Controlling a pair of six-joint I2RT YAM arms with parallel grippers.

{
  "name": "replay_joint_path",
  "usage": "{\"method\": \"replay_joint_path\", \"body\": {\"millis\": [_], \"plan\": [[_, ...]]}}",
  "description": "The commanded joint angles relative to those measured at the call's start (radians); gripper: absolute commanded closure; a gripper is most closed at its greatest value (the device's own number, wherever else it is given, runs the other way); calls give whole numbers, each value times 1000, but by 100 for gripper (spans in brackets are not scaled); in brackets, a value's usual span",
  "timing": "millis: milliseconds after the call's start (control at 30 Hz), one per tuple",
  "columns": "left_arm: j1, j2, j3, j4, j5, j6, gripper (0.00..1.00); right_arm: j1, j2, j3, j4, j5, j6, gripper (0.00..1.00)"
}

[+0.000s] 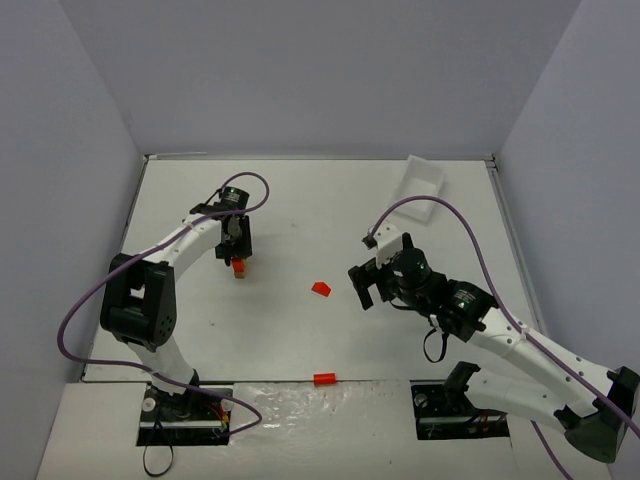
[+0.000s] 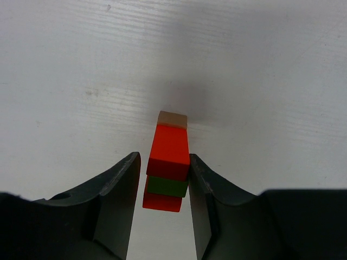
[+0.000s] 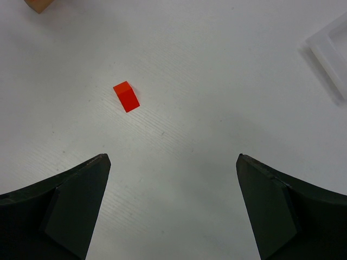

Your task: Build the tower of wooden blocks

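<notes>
The tower [image 1: 239,267] stands on the left half of the table [image 1: 300,200], between the fingers of the left gripper [image 1: 238,254] (whether they press it cannot be told). The middle block [image 1: 321,288] lies right of the tower and just left of the right gripper [image 1: 366,287], apart from it. The edge block [image 1: 324,379] lies at the table's near edge, in front of the middle block. The tray [image 1: 420,178] sits in the far right corner.
</notes>
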Motion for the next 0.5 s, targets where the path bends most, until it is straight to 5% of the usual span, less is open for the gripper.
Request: {"method": "replay_joint_path", "body": {"millis": [0,467], "plan": [[-5,-34,46,-4,-1,17,64,-6,6,30,61,-9,-6,0],[-5,-35,39,-7,13,22,65,-7,10,33,62,-12,-7,0]]}}
